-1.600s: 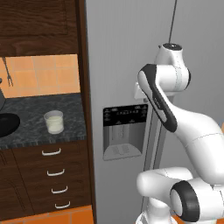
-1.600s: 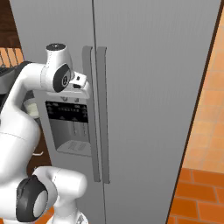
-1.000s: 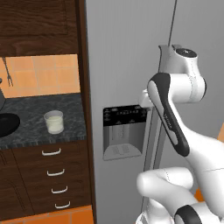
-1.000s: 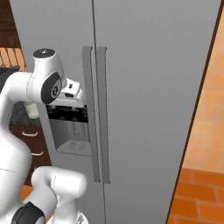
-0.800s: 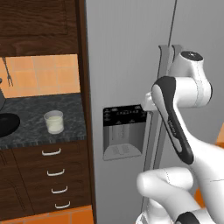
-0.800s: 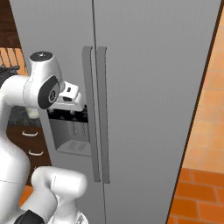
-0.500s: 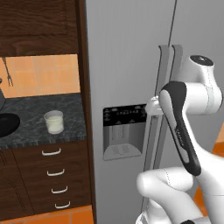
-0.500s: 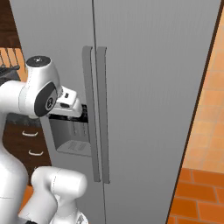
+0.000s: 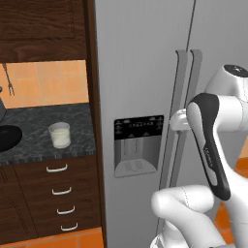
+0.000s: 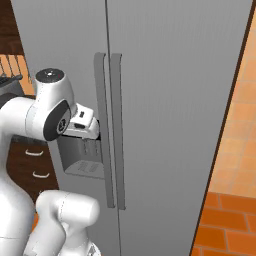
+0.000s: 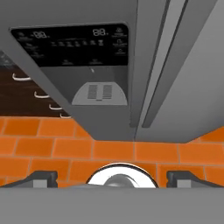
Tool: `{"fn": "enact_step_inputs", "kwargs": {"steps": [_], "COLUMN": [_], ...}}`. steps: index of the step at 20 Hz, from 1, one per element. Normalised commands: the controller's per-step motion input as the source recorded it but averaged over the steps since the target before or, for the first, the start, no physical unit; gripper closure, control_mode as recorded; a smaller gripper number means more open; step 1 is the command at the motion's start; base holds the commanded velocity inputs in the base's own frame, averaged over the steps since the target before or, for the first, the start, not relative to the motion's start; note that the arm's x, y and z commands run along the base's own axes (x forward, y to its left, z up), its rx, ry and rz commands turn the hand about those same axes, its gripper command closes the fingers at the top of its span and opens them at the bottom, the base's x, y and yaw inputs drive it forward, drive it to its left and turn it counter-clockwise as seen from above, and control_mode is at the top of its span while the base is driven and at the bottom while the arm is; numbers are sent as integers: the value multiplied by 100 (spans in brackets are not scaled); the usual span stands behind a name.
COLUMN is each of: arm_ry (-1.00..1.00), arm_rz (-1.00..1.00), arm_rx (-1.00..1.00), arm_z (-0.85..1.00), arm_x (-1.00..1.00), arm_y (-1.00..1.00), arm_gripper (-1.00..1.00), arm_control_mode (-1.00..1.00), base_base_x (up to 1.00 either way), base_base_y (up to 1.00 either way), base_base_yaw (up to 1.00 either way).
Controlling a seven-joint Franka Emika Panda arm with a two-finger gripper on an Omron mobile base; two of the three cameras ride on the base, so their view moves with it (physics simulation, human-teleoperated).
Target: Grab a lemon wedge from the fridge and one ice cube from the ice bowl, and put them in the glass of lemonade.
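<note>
Pointing down in front of the fridge (image 10: pixel 170 90) handles (image 10: pixel 109 125), the arm's jaws gape wide, grasping nothing.

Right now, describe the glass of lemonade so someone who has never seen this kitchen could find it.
Start at the tall light-grey fridge; left of it runs a dark speckled counter over wooden drawers. The short clear tumbler of pale liquid stands there, upright, right of the glossy black bowl, which is flat and dark.

A: What's the fridge (image 9: pixel 140 72) finish?
B: Smooth matt grey metal, with a glossy black dispenser panel (image 9: pixel 138 129).
A: And beside it?
B: Dark grained wood cabinets (image 9: pixel 41 22), a speckled stone tabletop (image 9: pixel 36 138), a clear glass of lemonade (image 9: pixel 60 135).
</note>
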Motion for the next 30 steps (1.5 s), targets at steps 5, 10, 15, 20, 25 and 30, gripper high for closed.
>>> {"fn": "enact_step_inputs", "kwargs": {"steps": [5, 10, 15, 20, 25, 30], "arm_ry": [0, 0, 0, 0, 0, -2], "arm_rz": [0, 0, 0, 0, 0, 0], "arm_rx": [1, 0, 0, 0, 0, -3], "arm_z": [0, 0, 0, 0, 0, 14], "arm_x": [0, 0, 0, 0, 0, 0], "arm_y": [-16, 0, 0, 0, 0, 2], "arm_gripper": [-100, -100, -100, -100, -100, -100], "arm_control_mode": [100, 100, 100, 100, 100, -100], "base_base_x": [-7, -74, -53, -16, 0, 0], "base_base_y": [-5, -16, -5, -3, 0, 0], "base_base_yaw": [0, -5, -5, -1, 0, 0]}}
